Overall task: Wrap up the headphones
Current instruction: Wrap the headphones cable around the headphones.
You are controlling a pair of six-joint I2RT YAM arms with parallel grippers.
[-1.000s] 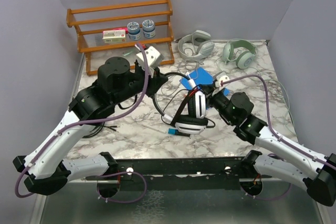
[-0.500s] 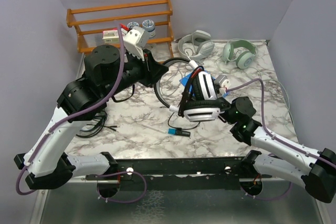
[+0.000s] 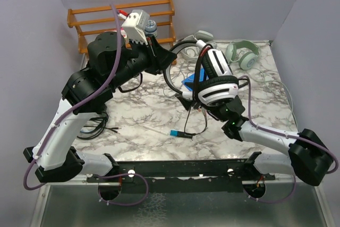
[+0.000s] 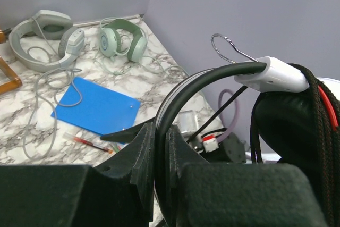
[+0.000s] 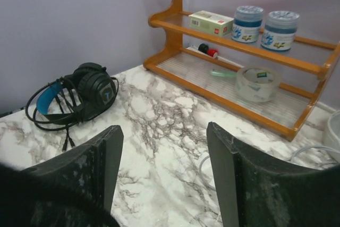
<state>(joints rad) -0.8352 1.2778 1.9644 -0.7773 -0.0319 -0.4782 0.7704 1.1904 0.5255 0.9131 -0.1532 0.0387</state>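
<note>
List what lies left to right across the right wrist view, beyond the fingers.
Black headphones → box → left jar → right jar. Tape roll omitted: it overlaps the jars.

Robot test cell, lab-type, not a home or a shop. Evidence:
- Plain lilac walls box in one marble-print desk on the left, far and right sides.
- My left arm and right arm are bolted to a black rail at the near edge, with a purple cable exposed.
- Sparse, mismatched props: a wooden rack far left holds jars, a tape roll and a small box.
- Several sets lie around: black headphones, grey headphones, green headphones.
</note>
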